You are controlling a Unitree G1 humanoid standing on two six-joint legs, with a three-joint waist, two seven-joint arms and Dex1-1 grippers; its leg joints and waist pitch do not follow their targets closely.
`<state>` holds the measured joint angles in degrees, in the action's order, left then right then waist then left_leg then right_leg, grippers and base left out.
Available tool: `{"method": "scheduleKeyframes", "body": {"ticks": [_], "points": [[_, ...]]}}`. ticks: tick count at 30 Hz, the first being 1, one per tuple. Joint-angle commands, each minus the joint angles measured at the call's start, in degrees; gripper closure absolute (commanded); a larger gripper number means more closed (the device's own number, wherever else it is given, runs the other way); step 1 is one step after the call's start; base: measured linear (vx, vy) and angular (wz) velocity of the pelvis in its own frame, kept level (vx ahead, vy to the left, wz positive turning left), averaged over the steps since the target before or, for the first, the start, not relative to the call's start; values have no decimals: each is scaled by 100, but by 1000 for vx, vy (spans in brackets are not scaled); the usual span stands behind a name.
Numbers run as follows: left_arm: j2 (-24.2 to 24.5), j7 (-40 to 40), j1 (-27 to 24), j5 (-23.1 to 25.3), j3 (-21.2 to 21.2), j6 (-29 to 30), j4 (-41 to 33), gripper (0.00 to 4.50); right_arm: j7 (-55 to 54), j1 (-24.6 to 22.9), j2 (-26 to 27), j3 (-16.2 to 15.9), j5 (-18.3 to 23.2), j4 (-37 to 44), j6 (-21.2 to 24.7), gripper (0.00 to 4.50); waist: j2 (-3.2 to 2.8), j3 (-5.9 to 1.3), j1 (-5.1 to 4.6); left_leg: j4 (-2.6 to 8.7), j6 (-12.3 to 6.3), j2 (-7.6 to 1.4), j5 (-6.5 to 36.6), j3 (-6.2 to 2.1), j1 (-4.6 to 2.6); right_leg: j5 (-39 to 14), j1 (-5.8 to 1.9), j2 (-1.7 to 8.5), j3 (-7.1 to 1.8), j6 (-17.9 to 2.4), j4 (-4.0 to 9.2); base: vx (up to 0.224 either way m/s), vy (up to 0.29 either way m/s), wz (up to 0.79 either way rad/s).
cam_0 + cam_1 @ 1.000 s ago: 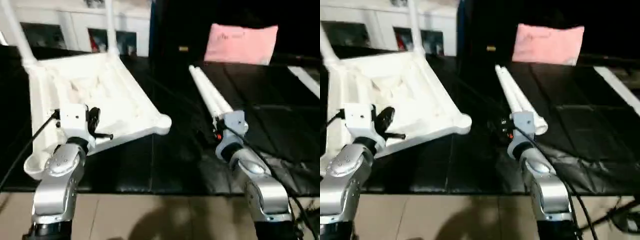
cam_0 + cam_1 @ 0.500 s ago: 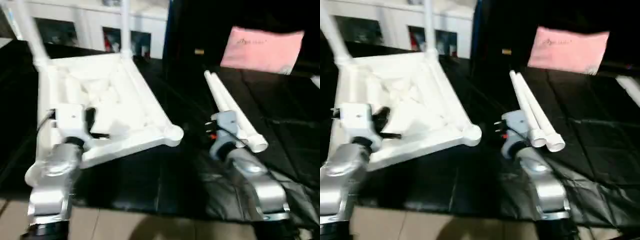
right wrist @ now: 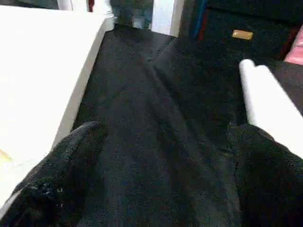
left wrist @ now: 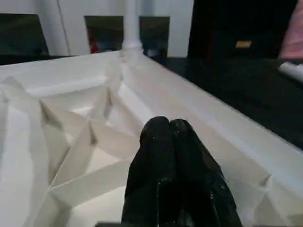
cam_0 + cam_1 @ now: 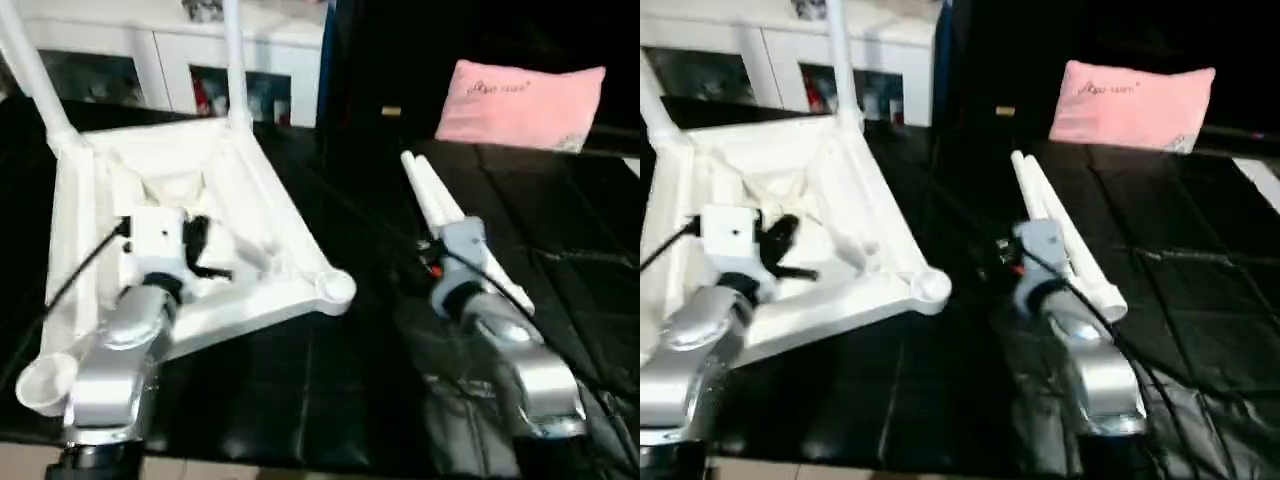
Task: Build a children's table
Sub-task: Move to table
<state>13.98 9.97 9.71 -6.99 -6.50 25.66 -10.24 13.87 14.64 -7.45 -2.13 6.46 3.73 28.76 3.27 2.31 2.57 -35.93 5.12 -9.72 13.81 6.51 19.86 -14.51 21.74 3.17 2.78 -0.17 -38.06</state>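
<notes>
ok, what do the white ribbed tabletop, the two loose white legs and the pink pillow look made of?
White ribbed upturned tabletop: looks like moulded plastic, smooth with a slight sheen; thin crossing ribs and round corner sockets suggest it.
Two loose white tapered legs: probably the same plastic; smooth, uniform tubes.
Pink rectangular pillow: likely fabric, matte; soft rounded edges.

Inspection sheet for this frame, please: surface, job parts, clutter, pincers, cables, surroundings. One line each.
Surface: black mat, with pale floor at the near edge.
Job's things: tabletop lies upside down, ribs up; two legs stand in its far sockets; near sockets empty; two loose legs lie side by side on the mat.
Clutter: nothing seen.
Pincers: left pincer shut, empty, over the ribbed underside; right pincer wide open over the mat, beside the loose legs.
Cables: black cable at the left wrist; another along the right forearm.
Surroundings: pink pillow at the far edge; white cabinet behind.
</notes>
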Motion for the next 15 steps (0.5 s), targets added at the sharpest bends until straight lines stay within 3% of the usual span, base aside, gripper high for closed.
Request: {"method": "scheduleKeyframes", "body": {"ticks": [1, 2, 3, 5, 6, 7, 8, 9, 11, 12, 14, 15], "points": [[237, 324, 187, 87, 143, 111, 91, 448, -242, 376, -51, 186, -49, -495, 300, 0, -139, -348, 2, 355, -200, -148, -1425, 28, 35, 2292, -393, 299, -269, -1241, 311, 0, 0, 0], [269, 362, 203, 93, 157, 119, 113, 448, -278, 434, -52, 214, -38, -572, 346, 0, -146, -318, -11, 397, -109, -154, -1066, 31, 35, 1865, -384, 302, -261, -1262, 344, -62, 7, -4], [299, 552, 228, -62, 144, 217, 157, 448, -332, 567, -162, 157, -201, -781, 222, 0, -176, -273, -7, 452, 86, -199, -329, 37, 14, 1062, -370, 337, -265, -1248, 410, -76, 10, -2], [389, 707, 254, -86, 195, 246, 184, 448, -298, 679, -222, 152, -229, -925, 164, 0, -180, -237, -10, 502, 239, -231, 460, 56, -36, 115, -322, 361, -264, -1222, 485, -76, 10, 0], [592, 995, 289, -125, 332, 268, 212, 417, -253, 934, -277, 215, -215, -1240, 45, 0, -204, -224, -12, 524, 277, -235, 750, 59, -29, -294, -310, 370, -267, -1171, 515, -77, 8, -1], [621, 1038, 292, -130, 353, 269, 213, 409, -256, 976, -279, 232, -210, -1293, 28, 0, -184, -218, -15, 534, 273, -229, 873, 64, -28, -484, -296, 374, -270, -1131, 538, -77, 8, -1], [739, 1224, 310, -177, 423, 281, 223, 409, -258, 1198, -262, 334, -162, -1568, -85, 0, -224, -216, -17, 537, 280, -223, 1015, 65, -19, -733, -271, 388, -283, -1084, 549, -74, 6, -2], [793, 1295, 325, -189, 444, 273, 235, 403, -230, 1349, -246, 405, -103, -1748, -149, 0, -222, -214, -39, 539, 281, -222, 1116, 76, -10, -867, -250, 385, -288, -1065, 577, -64, 6, -2], [852, 1404, 338, -210, 476, 253, 240, 373, -216, 1517, -261, 451, -84, -1957, -261, 0, -229, -214, -48, 534, 255, -213, 1095, 86, 13, -876, -237, 385, -293, -1075, 579, -32, 3, -1], [1039, 1730, 364, -254, 580, 244, 244, 364, -346, 2056, -431, 428, -284, -2772, -672, 0, -272, -226, -40, 522, 256, -215, 1029, 86, 9, -805, -213, 398, -295, -1111, 564, 0, 0, 0], [1093, 1838, 360, -272, 610, 252, 224, 361, -378, 2217, -457, 471, -275, -3029, -741, 0, -247, -238, -50, 512, 245, -196, 933, 107, 38, -689, -236, 375, -288, -1147, 563, 0, 0, 0], [1272, 2155, 331, -343, 693, 335, 119, 336, -388, 2738, -565, 546, -272, -3878, -971, 0, -254, -235, -59, 505, 230, -197, 953, 117, 17, -651, -200, 375, -282, -1208, 554, 0, 0, 0]]}}
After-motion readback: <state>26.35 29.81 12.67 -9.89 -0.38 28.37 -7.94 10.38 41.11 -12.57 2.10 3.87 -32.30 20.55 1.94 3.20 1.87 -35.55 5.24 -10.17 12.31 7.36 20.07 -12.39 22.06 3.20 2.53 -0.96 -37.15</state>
